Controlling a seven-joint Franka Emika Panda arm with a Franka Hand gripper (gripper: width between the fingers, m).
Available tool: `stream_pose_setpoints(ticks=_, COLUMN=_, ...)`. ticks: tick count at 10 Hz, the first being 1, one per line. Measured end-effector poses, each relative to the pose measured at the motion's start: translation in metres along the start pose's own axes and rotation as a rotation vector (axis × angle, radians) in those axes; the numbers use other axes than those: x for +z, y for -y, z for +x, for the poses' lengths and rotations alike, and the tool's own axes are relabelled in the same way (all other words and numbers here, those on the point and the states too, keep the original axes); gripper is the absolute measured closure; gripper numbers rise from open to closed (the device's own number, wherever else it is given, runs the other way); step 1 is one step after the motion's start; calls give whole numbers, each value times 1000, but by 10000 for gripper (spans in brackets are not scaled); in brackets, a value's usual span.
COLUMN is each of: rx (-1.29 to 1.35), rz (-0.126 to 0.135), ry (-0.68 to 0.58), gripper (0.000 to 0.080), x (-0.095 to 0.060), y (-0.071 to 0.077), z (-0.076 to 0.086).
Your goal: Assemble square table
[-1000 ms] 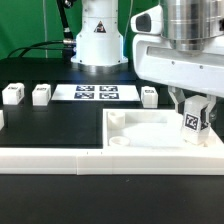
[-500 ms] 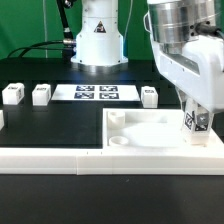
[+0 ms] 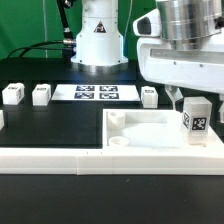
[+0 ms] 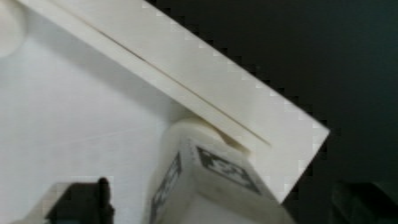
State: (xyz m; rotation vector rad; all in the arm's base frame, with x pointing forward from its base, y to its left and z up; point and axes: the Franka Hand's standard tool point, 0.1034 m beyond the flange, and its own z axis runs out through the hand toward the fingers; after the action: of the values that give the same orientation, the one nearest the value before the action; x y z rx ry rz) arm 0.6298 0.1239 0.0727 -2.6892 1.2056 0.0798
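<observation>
the square tabletop lies recessed face up at the near side of the black table, toward the exterior view's right. it rests just behind a long white border bar. two corner holes show on its side toward the exterior view's left. one tagged leg stands upright on the tabletop's far end on the exterior view's right, close to the rim. the gripper hangs over this leg. in the wrist view its fingers straddle the leg with a gap on each side, so the jaws are parted and grip nothing. three loose legs lie along the far side, beside the marker board.
</observation>
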Motion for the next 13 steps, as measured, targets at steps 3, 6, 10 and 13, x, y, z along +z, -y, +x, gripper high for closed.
stream_pose_setpoints(ticks=3, rx=-295, rz=-3, ry=-1, gripper=150, x=0, y=-1, z=2)
stream_pose_setpoints(ticks=6, rx=-856, rz=-47, ry=-27, gripper=150, x=-3, y=-4, z=17)
stream_pose_setpoints(ticks=10, rx=-854, rz=-46, ry=-27, gripper=411, x=0, y=-4, z=16)
stream_pose_setpoints(ticks=13, rx=-578, rz=-40, ry=-33, gripper=511, x=0, y=-4, z=16)
